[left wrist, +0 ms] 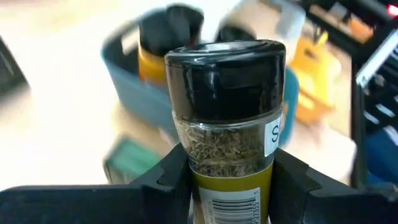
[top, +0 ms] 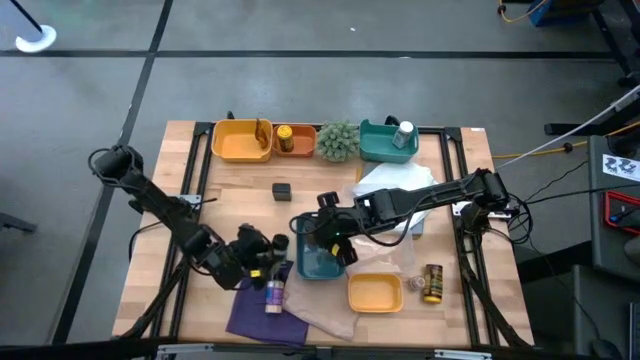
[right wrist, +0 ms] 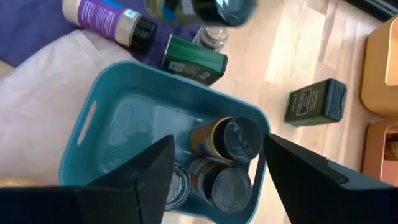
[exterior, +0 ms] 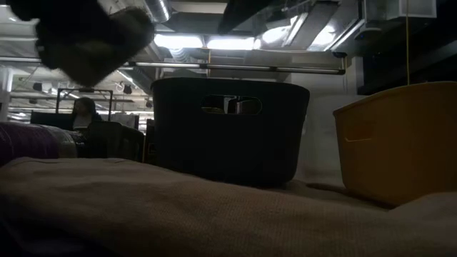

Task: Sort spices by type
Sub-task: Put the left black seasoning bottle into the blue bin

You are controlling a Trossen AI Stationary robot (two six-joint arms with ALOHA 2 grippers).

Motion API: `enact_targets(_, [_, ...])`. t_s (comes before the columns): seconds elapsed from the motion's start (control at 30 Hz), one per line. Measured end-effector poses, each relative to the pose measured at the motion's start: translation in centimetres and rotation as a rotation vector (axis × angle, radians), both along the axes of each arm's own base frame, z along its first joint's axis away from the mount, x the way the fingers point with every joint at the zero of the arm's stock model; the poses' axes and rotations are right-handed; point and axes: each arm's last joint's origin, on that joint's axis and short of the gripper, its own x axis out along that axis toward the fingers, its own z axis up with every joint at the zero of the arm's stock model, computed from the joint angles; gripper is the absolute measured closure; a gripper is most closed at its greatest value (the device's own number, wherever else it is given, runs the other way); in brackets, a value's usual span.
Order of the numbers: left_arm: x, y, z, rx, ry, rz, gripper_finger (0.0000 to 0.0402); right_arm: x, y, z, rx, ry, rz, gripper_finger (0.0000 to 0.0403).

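My left gripper [top: 262,255] is at the near left of the teal tray [top: 318,262], shut on a spice jar [left wrist: 224,124] that has a black lid, dried herbs behind glass and a yellow label. My right gripper [right wrist: 214,180] hangs open over the teal tray [right wrist: 118,130], with nothing between its fingers. Several dark-lidded jars [right wrist: 227,142] stand in one end of that tray. A purple-labelled bottle [right wrist: 109,18] lies on its side on the purple cloth [top: 262,315]. Another jar [top: 432,283] lies on its side at the near right. My left gripper pinches the jar's lower body, at the top of the yellow label [left wrist: 231,182], between its two fingers [left wrist: 171,177], one on each side. The fingers lie across the jar. The lid end [left wrist: 224,74] stands free beyond them, and the jar is off the table.
A yellow tray [top: 375,292] sits right of the teal one on a beige cloth [top: 325,305]. A green tin [right wrist: 196,59] and a dark box [right wrist: 314,99] lie nearby. Along the far edge stand a yellow tray [top: 240,140], an orange tray [top: 295,141], a green plant [top: 339,141] and a teal tray [top: 385,143] with a white bottle [top: 405,133].
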Motion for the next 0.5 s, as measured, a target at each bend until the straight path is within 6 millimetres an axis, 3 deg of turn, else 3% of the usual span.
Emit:
enact_targets(0.23, [1.9, 0.8, 0.5, 0.14, -0.081, 0.018, 0.0265, 0.1, 0.0, 0.0, 0.0, -0.007, -0.013, 0.0155])
enact_targets(0.5, [4.9, 0.8, -1.2, 0.25, -0.124, 0.037, 0.0265, 0.2, -0.2, -0.4, -0.064, -0.011, -0.073, 0.0155])
